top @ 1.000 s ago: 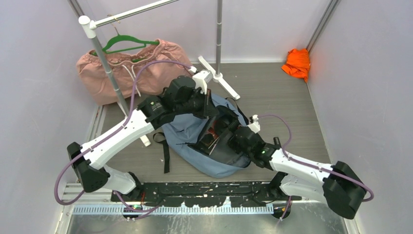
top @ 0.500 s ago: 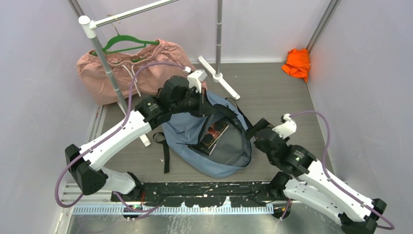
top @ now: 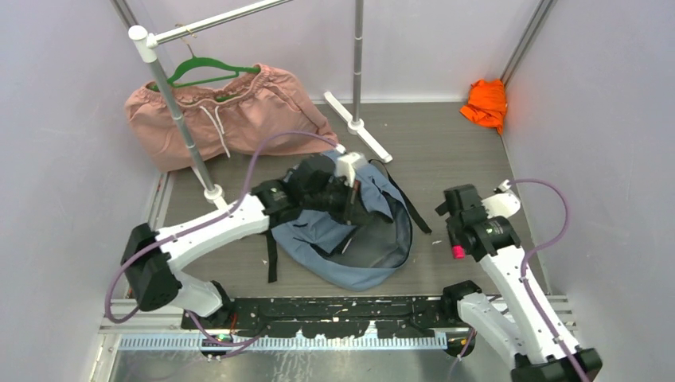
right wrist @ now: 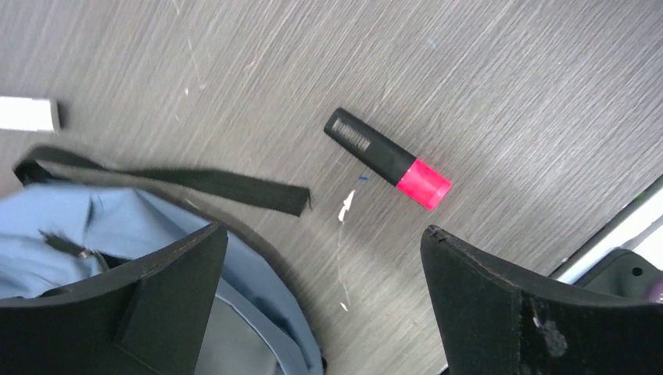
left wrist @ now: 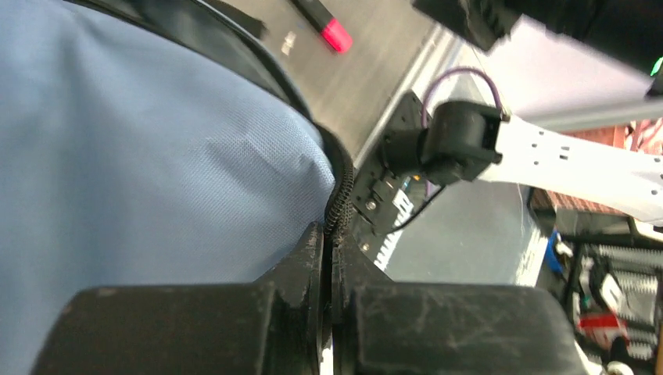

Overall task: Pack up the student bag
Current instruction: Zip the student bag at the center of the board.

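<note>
- left gripper (left wrist: pixel 328 234): fingers pressed together, nipping the black zipper trim (left wrist: pixel 338 199) at the rim of the student bag (left wrist: pixel 141 156). how far the trim runs in between the pads is hidden by the fingers themselves.
- right gripper (right wrist: pixel 324 305): fingers spread wide with nothing between them, hanging above the table (right wrist: pixel 508 86). only the two black finger ends show in the right wrist view; the rest is cut off at the lower edge.
- highlighter (right wrist: pixel 387 158): black barrel, pink cap, lying flat on the table beyond the gap of the right gripper, apart from both fingers. the print on the barrel is too small to read.
- student bag, overall: dusty blue, lying on the table mid-scene between the two arms, mouth open toward the right arm. the left wrist covers its upper part in the top view. dark grey lining (top: pixel 374 239) shows, but what lies inside cannot be made out.
- black strap (right wrist: pixel 211 183): loose on the table, one end free near the highlighter, the other meeting the bag at the left of the right wrist view.
- white object (right wrist: pixel 27 113): cut off at the left edge of that view, identity cannot be told.
- pink garment (top: pixel 231 119) on green hanger (top: pixel 208 70): far left, partly behind the rack pole (top: pixel 179 119), its right end close beside the bag.
- orange cloth (top: pixel 485 102): crumpled in the far right corner.
</note>
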